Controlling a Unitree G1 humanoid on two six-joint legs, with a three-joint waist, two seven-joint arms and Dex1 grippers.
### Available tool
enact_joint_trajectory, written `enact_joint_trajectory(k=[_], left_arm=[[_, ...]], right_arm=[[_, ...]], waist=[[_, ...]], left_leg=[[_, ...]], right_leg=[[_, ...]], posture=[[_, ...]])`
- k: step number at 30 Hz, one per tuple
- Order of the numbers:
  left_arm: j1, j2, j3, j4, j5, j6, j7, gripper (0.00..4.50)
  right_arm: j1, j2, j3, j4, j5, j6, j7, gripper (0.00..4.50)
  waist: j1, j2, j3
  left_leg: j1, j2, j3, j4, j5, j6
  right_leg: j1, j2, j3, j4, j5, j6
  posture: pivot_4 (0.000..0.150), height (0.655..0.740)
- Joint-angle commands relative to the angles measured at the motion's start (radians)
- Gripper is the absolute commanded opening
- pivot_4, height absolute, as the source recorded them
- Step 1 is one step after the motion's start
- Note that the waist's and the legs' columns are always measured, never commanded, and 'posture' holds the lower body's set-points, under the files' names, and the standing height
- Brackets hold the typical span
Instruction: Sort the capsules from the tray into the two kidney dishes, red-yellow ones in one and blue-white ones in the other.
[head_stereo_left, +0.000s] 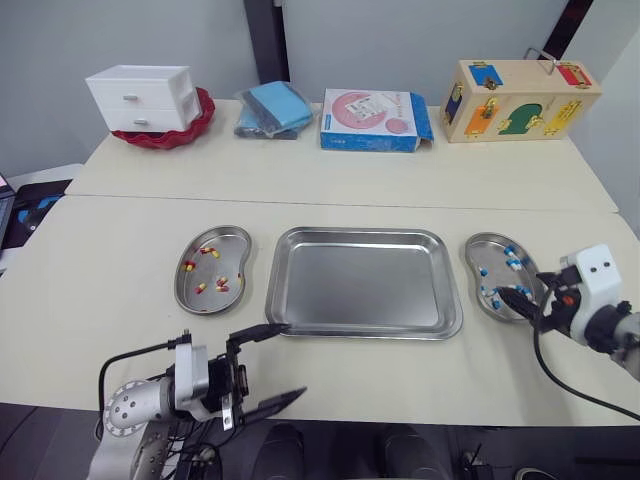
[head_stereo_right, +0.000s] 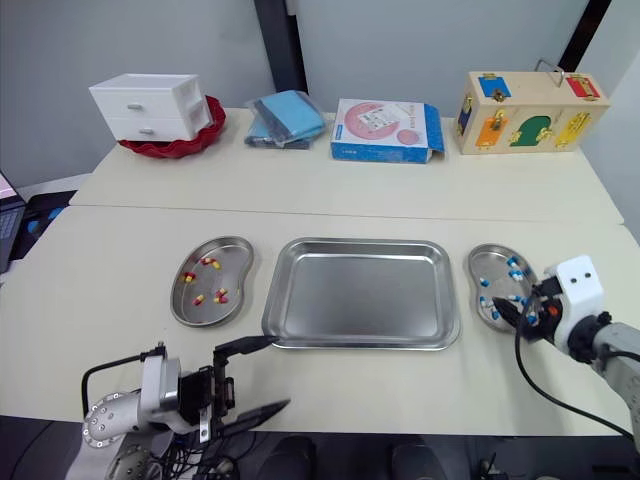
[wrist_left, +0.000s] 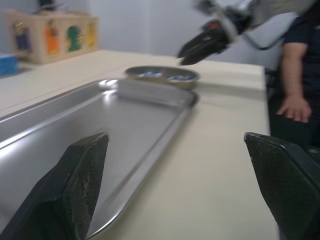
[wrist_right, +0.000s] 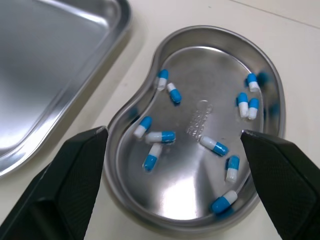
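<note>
**A:** Tray (head_stereo_left: 360, 285) check: what is lying beside it?

**B:** The red-yellow capsules (head_stereo_left: 222, 285) are lying in the left dish (head_stereo_left: 232, 262), just left of the tray. The blue-white capsules (wrist_right: 161, 136) are lying in the right dish (head_stereo_left: 485, 255), just right of it.

**A:** And the claws?

**B:** The left gripper (head_stereo_left: 296, 360) is hovering at the tray's near left corner, fingers spread wide. The right gripper (head_stereo_left: 508, 298) is hanging over the right dish, fingers standing apart too.
</note>
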Motion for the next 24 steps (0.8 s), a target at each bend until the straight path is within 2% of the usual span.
enact_joint_trajectory(k=[1,4,6,9,12,18,24], left_arm=[[0.028,0.071,0.069,-0.104,0.011,0.172,0.143,4.50],[0.036,0.144,0.168,-0.154,-0.036,0.341,0.254,4.50],[0.037,0.252,0.316,-0.100,-0.070,0.484,0.275,4.50],[0.076,0.430,0.489,0.053,-0.060,0.641,0.195,4.50],[0.082,0.504,0.590,0.176,-0.050,0.684,0.143,4.50],[0.055,0.594,0.600,0.349,0.077,0.617,0.089,4.50],[-0.008,0.613,0.575,0.406,0.131,0.588,0.059,4.50]], right_arm=[[0.067,-0.044,-0.089,0.045,-0.011,-0.173,0.163,4.47],[0.125,-0.084,-0.127,0.153,-0.021,-0.311,0.315,4.47],[0.122,-0.165,-0.120,0.295,-0.044,-0.371,0.425,4.47],[0.083,-0.258,-0.112,0.457,-0.049,-0.420,0.546,4.47],[0.056,-0.313,-0.084,0.572,-0.073,-0.483,0.622,4.47],[-0.024,-0.355,-0.005,0.709,-0.136,-0.585,0.675,4.47],[-0.085,-0.337,0.031,0.742,-0.150,-0.611,0.673,4.47]], waist=[[0.000,0.000,0.000],[0.000,-0.001,0.001],[-0.001,-0.001,0.001],[-0.010,-0.001,0.003],[-0.024,0.000,0.004],[-0.028,0.001,0.005],[-0.026,0.002,0.006]], left_leg=[[0.001,0.000,0.000,0.000,0.000,0.000],[0.004,0.000,0.000,0.000,0.000,0.000],[0.006,0.000,0.000,0.000,0.000,0.000],[0.009,0.001,0.001,0.000,0.000,0.000],[0.011,0.000,0.004,-0.003,0.000,0.000],[0.010,0.001,0.005,-0.004,0.000,0.000],[0.009,0.001,0.005,-0.004,0.000,0.000]], right_leg=[[0.001,0.000,0.000,0.000,0.000,0.000],[0.004,0.000,0.000,0.000,0.000,0.000],[0.007,0.000,0.000,-0.001,0.000,0.000],[0.007,0.001,0.000,0.000,0.000,0.000],[0.008,0.000,0.002,-0.001,-0.001,-0.001],[0.007,-0.001,0.003,-0.005,-0.001,-0.001],[0.006,-0.001,0.003,-0.005,-0.001,-0.001]], posture=[[0.150,0.7400],[0.150,0.7400],[0.150,0.7400],[0.150,0.7400],[0.150,0.7400],[0.150,0.7400],[0.150,0.7400]])
